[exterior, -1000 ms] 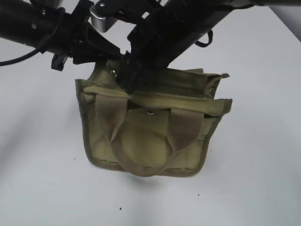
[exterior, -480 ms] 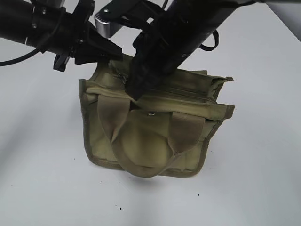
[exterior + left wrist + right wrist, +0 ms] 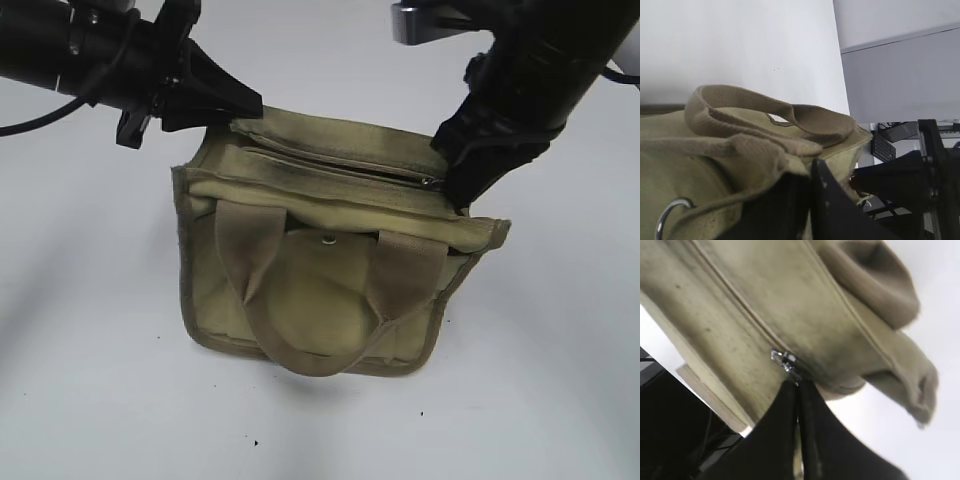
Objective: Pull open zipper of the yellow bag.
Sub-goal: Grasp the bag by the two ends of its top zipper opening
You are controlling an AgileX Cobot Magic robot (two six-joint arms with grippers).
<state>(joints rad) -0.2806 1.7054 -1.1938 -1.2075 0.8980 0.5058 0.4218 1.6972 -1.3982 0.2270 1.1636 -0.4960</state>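
Bag [image 3: 330, 290] sits mid-table [image 3: 100, 380]; table white, w/ dark specks. Zipper [image 3: 340, 160] runs across its top. Right gripper [image 3: 452, 195] pinching the pull at right end, tab mostly hidden. Left gripper [image 3: 235, 108] clamps far-left top edge, tips buried in fabric. Grey wall panel behind.

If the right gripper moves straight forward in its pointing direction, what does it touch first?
Most likely the yellow bag: the right gripper points down at its top, jaws shut at the zipper pull. Depth is unclear.
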